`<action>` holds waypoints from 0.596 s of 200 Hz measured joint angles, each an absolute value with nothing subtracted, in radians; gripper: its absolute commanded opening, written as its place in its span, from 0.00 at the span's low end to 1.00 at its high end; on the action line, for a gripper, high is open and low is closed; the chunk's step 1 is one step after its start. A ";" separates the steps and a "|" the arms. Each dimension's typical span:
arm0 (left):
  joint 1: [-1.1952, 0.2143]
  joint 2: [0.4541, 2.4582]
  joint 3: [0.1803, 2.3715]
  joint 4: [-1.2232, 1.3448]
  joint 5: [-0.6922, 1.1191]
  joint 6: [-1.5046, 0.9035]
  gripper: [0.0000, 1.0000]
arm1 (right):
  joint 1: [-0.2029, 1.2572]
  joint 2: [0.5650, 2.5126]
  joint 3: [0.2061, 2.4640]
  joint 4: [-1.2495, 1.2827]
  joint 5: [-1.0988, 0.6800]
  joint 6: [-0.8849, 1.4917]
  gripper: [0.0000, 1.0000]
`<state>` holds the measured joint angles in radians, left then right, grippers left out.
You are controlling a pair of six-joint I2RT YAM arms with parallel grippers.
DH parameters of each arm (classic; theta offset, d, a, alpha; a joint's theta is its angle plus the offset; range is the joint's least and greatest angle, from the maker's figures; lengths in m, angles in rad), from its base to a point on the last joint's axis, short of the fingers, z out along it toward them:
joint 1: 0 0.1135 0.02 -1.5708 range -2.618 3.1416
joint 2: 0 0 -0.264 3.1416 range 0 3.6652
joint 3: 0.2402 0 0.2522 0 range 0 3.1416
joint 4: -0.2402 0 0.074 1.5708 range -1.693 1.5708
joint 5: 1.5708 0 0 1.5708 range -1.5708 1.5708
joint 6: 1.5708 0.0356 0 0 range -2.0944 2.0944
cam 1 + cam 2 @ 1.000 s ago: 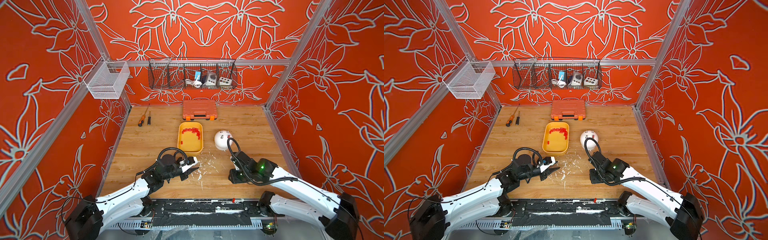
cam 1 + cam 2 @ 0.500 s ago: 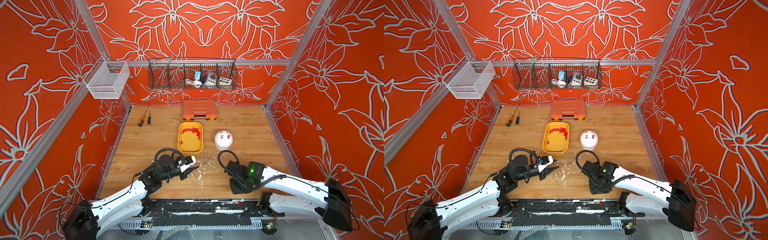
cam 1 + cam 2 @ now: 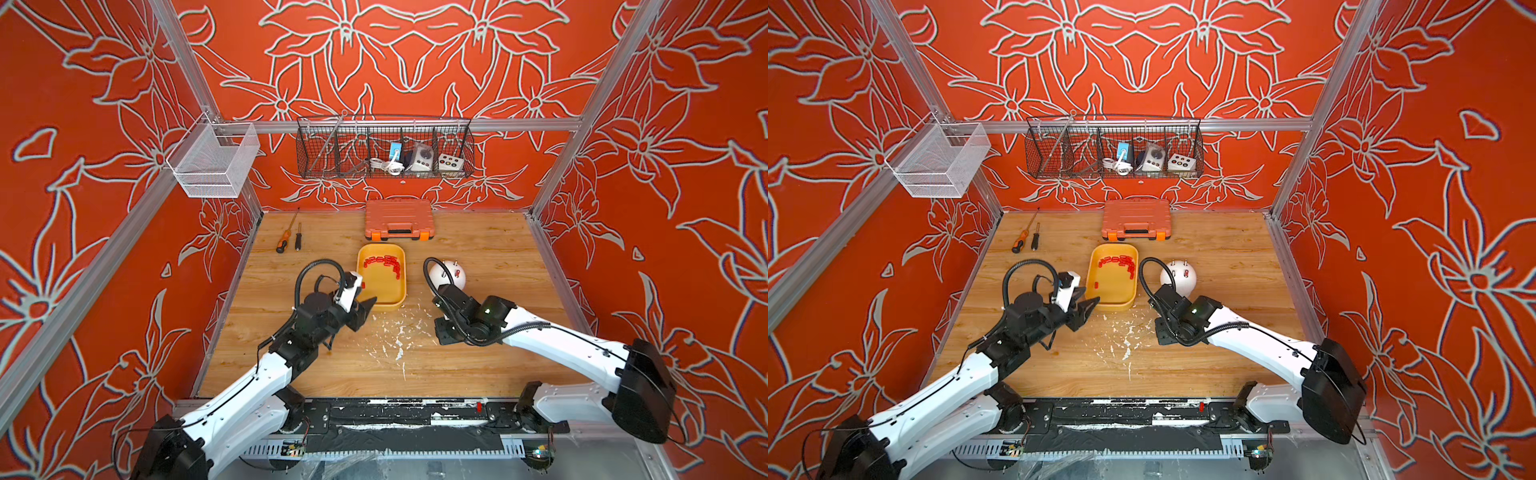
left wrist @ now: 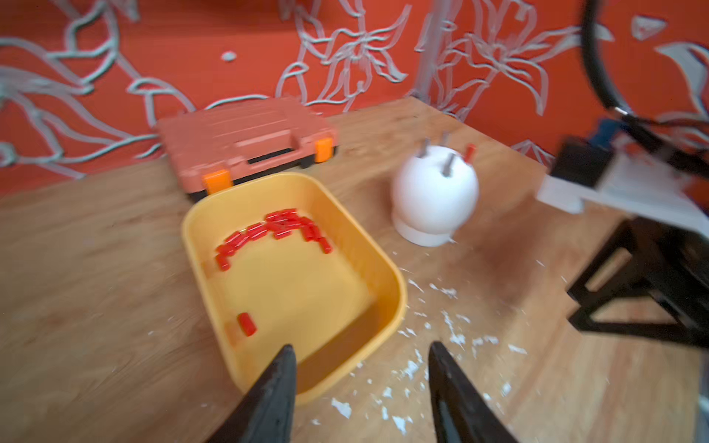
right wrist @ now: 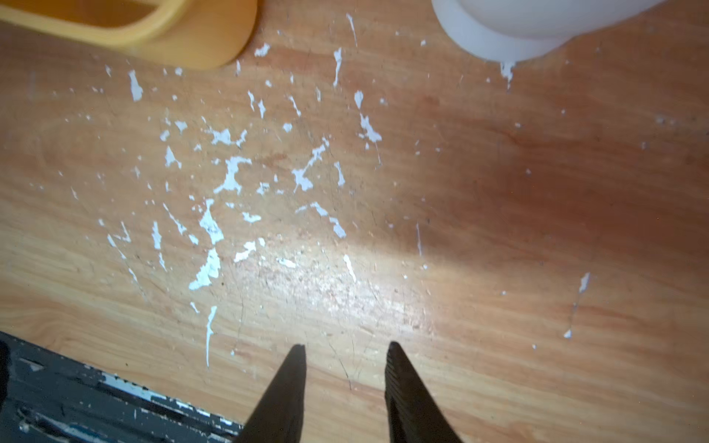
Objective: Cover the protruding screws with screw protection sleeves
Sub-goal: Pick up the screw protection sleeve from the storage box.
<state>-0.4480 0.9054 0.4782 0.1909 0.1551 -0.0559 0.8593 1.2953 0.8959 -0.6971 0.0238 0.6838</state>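
The white dome point(image 3: 451, 277) point(image 3: 1179, 281) stands right of the yellow tray point(image 3: 382, 306). In the left wrist view the protruding screws point(image 4: 425, 147) stick up from the dome point(image 4: 435, 203); three are bare grey and one wears a red sleeve point(image 4: 470, 151). The screw protection sleeves point(image 3: 384, 262) point(image 4: 276, 226) lie heaped at the tray's far end, and a lone one point(image 4: 246, 324) lies nearer. My left gripper point(image 3: 370, 305) point(image 4: 360, 347) is open and empty at the tray's near corner. My right gripper point(image 3: 444, 337) point(image 5: 345, 347) is open, empty, pointing down at bare table in front of the dome.
An orange tool case point(image 3: 399, 224) sits behind the tray, and two screwdrivers point(image 3: 286, 237) lie at the back left. Wire baskets point(image 3: 384, 149) hang on the back wall. White flecks point(image 3: 399, 336) dot the wood between the arms. A black rail point(image 5: 76, 399) edges the table's front.
My left gripper has moved forward to the tray's near corner and opened wider. My right arm has shifted left in front of the dome, its jaws a little narrower.
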 measured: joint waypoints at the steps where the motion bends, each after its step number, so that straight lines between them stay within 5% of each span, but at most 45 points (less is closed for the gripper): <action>1: -0.446 0.910 0.484 0.186 0.154 -0.059 0.54 | 0.857 1.296 0.896 -0.695 0.023 0.682 0.34; 119: -0.425 1.712 1.248 -0.311 0.140 -0.258 0.48 | 0.791 1.132 0.611 -0.150 0.140 0.415 0.26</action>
<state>-0.4252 1.7123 1.2476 -0.3107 0.1402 -0.2581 0.7910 1.1320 0.6113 -0.1501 0.1402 0.4149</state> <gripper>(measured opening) 0.477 0.255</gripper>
